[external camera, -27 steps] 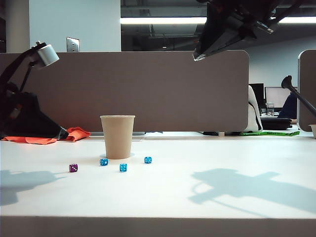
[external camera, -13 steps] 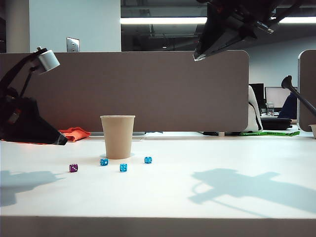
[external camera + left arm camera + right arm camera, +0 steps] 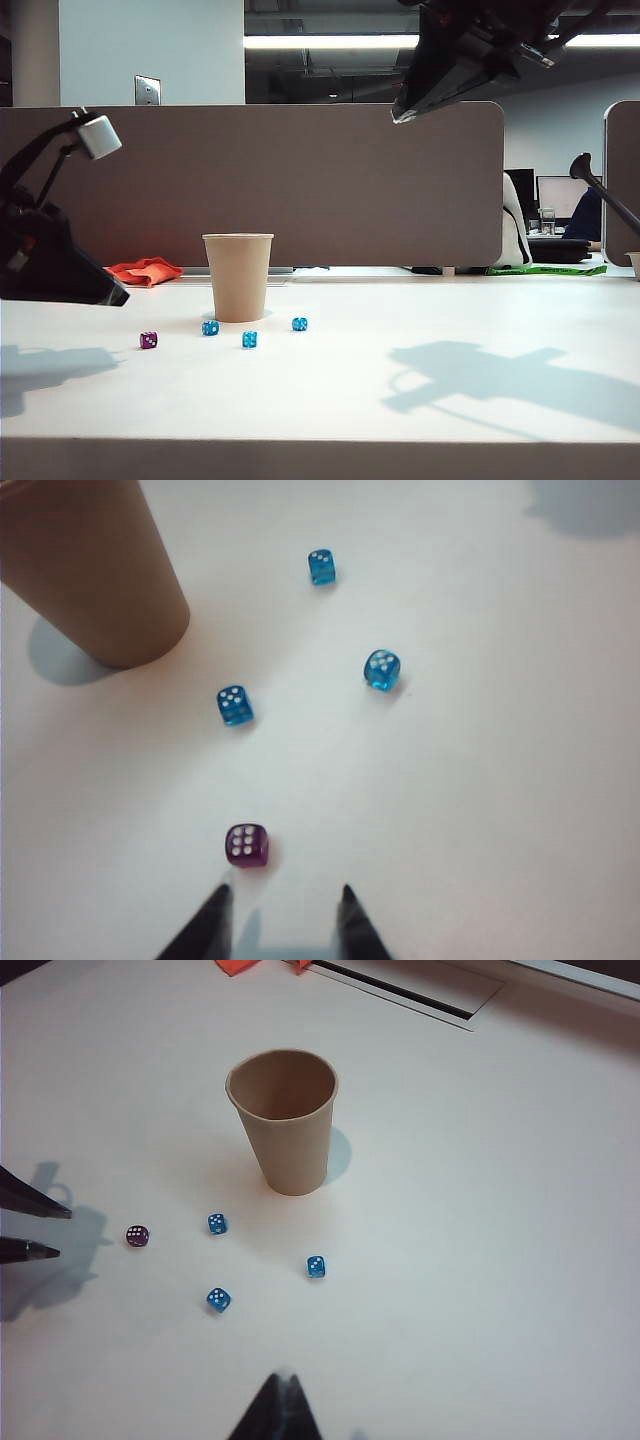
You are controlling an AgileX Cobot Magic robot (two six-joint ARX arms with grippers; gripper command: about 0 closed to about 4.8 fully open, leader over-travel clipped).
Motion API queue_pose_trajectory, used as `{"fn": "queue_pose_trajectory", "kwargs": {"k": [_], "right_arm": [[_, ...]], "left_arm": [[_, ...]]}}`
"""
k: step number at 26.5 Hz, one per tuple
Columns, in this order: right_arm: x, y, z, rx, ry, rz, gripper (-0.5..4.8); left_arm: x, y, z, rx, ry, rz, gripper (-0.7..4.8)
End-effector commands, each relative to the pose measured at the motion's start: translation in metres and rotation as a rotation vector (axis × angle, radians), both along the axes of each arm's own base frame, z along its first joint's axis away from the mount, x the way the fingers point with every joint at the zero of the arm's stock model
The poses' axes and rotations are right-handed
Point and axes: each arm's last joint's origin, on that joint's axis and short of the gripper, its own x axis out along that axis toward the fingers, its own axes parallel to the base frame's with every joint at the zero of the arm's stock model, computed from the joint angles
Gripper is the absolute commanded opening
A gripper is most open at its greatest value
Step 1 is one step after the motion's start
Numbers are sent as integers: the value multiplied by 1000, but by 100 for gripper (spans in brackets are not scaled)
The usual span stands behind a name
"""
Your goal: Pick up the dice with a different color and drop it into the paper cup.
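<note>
The small translucent purple cube die point(image 3: 148, 340) sits on the white table point(image 3: 420, 330) at the left end of the scatter, nearer the front than the plain tan-brown paper cup point(image 3: 238, 277) and well apart from it. Three translucent blue dice point(image 3: 235, 705) lie between it and the space to the cup's right. In the left wrist view its top face shows six white pips and nothing touches it.

The left gripper point(image 3: 280, 910) hovers above the table just left of the purple die, its two dark fingertips partly open and holding nothing. The die lies just ahead of the tips and slightly toward one finger point(image 3: 215, 910) rather than midway.

To do the approach well, I would first shift the gripper so the die sits centred in the gap, then come down until both tips nearly touch the tabletop, since so low a cube gives very little to pinch. Close on two flat opposite faces, not on corners, or it will likely twist and squirt away. The nearest blue die is far enough off not to be caught.

The right gripper point(image 3: 280, 1405) hangs high over the table's right side, away from everything; its tips appear pressed together with nothing between them.
</note>
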Motion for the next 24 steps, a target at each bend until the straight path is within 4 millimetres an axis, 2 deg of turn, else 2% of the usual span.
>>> {"fn": "queue_pose_trajectory", "kwargs": {"k": [1,14,24], "right_arm": [[0,0,2,10,-10,-3,-5],[0,0,2,10,-9,-3,-5],[0,0,2,10,-9,-3,-5]], "left_arm": [[2,-1,-3,22,-11,-13,134],[16,-2,-13,37,-35,2,135],[31,-4,-13,36,-34,2,134]]}}
